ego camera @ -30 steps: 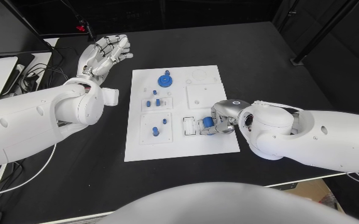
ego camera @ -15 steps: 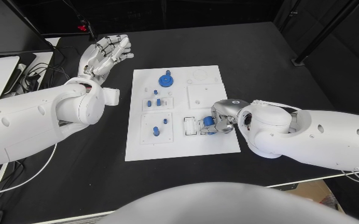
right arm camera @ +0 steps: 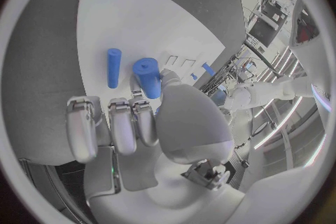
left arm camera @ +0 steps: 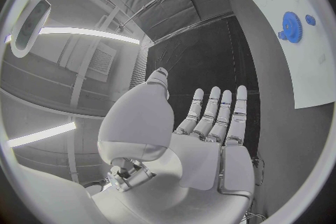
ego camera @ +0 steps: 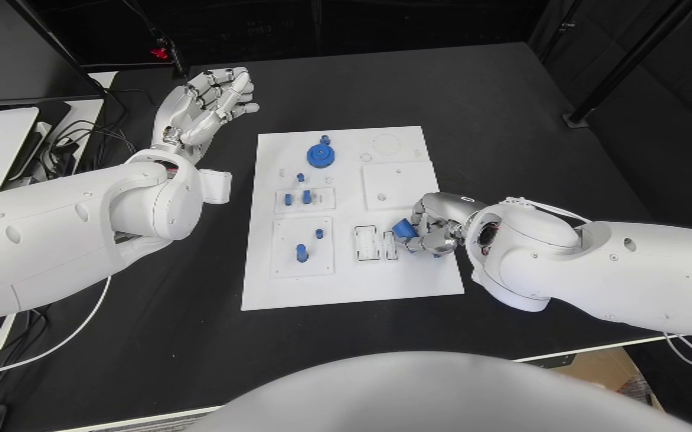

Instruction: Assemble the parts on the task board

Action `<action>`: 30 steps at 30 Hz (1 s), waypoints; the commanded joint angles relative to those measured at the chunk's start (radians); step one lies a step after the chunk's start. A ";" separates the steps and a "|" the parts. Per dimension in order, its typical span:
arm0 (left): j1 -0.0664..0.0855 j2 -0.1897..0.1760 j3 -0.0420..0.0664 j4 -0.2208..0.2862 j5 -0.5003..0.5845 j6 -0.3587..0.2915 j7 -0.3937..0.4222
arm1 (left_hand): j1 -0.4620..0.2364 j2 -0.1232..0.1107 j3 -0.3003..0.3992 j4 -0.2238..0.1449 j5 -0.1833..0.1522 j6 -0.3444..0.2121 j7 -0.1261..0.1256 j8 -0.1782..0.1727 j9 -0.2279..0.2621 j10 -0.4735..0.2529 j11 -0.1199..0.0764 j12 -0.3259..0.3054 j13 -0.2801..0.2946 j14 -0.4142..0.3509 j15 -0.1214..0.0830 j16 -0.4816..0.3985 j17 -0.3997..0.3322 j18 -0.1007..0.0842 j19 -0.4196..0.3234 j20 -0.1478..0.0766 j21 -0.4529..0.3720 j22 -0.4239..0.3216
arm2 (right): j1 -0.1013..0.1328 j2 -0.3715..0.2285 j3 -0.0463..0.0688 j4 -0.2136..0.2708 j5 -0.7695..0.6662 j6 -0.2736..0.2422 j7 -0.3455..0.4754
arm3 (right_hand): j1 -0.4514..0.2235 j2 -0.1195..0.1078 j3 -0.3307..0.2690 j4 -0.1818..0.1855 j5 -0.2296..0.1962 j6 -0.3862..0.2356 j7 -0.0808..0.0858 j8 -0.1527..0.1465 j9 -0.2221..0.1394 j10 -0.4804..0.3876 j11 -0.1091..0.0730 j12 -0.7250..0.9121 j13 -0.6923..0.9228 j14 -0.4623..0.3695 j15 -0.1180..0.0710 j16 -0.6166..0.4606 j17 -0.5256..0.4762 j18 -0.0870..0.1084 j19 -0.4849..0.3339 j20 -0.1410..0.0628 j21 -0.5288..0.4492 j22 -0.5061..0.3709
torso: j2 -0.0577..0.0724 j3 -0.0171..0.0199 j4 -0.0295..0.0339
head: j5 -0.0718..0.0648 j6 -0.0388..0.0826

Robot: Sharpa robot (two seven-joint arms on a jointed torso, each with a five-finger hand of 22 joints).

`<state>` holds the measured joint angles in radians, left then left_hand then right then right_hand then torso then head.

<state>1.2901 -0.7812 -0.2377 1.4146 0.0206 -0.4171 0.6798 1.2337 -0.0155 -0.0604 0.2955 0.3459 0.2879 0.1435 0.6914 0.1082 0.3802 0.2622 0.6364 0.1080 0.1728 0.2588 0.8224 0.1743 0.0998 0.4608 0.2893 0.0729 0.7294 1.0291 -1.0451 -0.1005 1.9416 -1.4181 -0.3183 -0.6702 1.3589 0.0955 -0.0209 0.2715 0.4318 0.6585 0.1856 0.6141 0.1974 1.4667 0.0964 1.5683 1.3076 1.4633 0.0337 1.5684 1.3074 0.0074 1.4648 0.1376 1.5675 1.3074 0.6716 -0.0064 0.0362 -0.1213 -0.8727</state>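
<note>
Head view: right hand (ego camera: 428,232) pinches blue cylinder part (ego camera: 402,228) above task board (ego camera: 346,282) at 4 o'clock, probably for insertion; left hand (ego camera: 205,104) idles w/ fingers spread, holding nothing, at 10 o'clock.

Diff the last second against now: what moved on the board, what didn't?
The right hand has lifted a blue cylinder off the white board's lower right slots, which now show bare, and holds it slightly higher and to the right. The left hand stayed open beside the board, and the blue gear and other blue pieces did not move.
</note>
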 commanded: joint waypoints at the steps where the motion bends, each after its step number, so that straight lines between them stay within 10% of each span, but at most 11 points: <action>1: 0.001 -0.001 0.001 0.000 0.000 0.010 0.096 | 0.000 0.008 -0.001 -0.003 0.006 -0.006 0.153 0.006 -0.001 -0.001 0.000 0.003 -0.001 -0.009 0.000 0.006 -0.001 -0.010 -0.002 0.000 0.007 -0.001 | -0.007 -0.016 -0.007 0.005 0.235 -0.154 0.062 | 0.056 0.020 0.019 -0.007 0.007 0.037 -0.020 -0.011 -0.066 0.104 0.001 0.003 0.263 0.108 -0.005 0.002 0.263 -0.007 0.106 -0.002 0.003 0.263 | 0.000 0.0003 -0.0013 | 0.001 0.000; 15: -0.002 -0.002 0.001 -0.004 0.000 0.012 0.093 | 0.000 0.008 -0.001 -0.003 0.006 -0.006 0.153 0.006 -0.001 -0.001 0.000 0.003 -0.001 -0.009 0.000 0.006 -0.001 -0.010 -0.002 0.000 0.007 -0.001 | -0.006 -0.090 -0.007 0.068 0.582 -0.376 0.276 | 0.081 -0.001 0.042 0.009 0.028 0.095 -0.023 -0.042 -0.084 0.104 0.000 0.003 0.263 0.108 -0.009 0.002 0.263 -0.005 0.100 -0.003 -0.003 0.260 | -0.001 -0.0011 0.0013 | 0.002 0.000; 26: -0.002 0.011 0.001 -0.011 0.000 0.013 0.092 | 0.003 0.012 -0.001 -0.003 0.009 -0.007 0.153 0.007 -0.003 -0.002 0.000 0.006 -0.003 -0.010 0.000 0.009 -0.004 -0.011 -0.003 0.000 0.007 -0.001 | -0.001 -0.091 -0.006 0.101 0.571 -0.334 0.367 | 0.042 -0.020 0.007 0.019 -0.028 0.158 -0.037 -0.065 -0.094 0.104 -0.013 0.003 0.263 0.108 -0.018 0.002 0.263 -0.001 0.089 -0.012 -0.016 0.254 | -0.001 -0.0005 0.0026 | 0.009 0.000; 30: -0.002 0.012 0.001 -0.013 0.000 0.012 0.092 | 0.003 0.012 -0.001 -0.003 0.009 -0.007 0.153 0.007 -0.003 -0.002 0.000 0.006 -0.003 -0.010 0.000 0.009 -0.004 -0.011 -0.003 0.000 0.007 -0.001 | -0.001 -0.065 -0.006 0.086 0.509 -0.289 0.301 | -0.024 -0.004 -0.027 0.017 -0.115 0.168 -0.034 -0.078 -0.099 0.104 -0.012 0.003 0.263 0.108 -0.018 0.002 0.263 0.001 0.085 -0.014 -0.021 0.252 | -0.001 -0.0006 0.0030 | 0.017 0.000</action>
<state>1.2865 -0.7705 -0.2377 1.4023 0.0206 -0.4145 0.6798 1.2377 -0.0115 -0.0604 0.2955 0.3498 0.2879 0.1435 0.6954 0.1074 0.3802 0.2622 0.6378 0.1061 0.1728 0.2588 0.8266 0.1710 0.0998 0.4608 0.2893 0.0729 0.7295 1.0263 -1.1173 -0.1067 2.0317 -0.8535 -0.6482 -0.3497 1.3544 0.0848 -0.0415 0.2905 0.3367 0.7743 0.2052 0.5402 0.1016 1.4669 0.0890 1.5683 1.3077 1.4670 0.0228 1.5684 1.3080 0.0072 1.4649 0.1302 1.5503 1.3074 0.6704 -0.0077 0.0394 -0.1085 -0.8727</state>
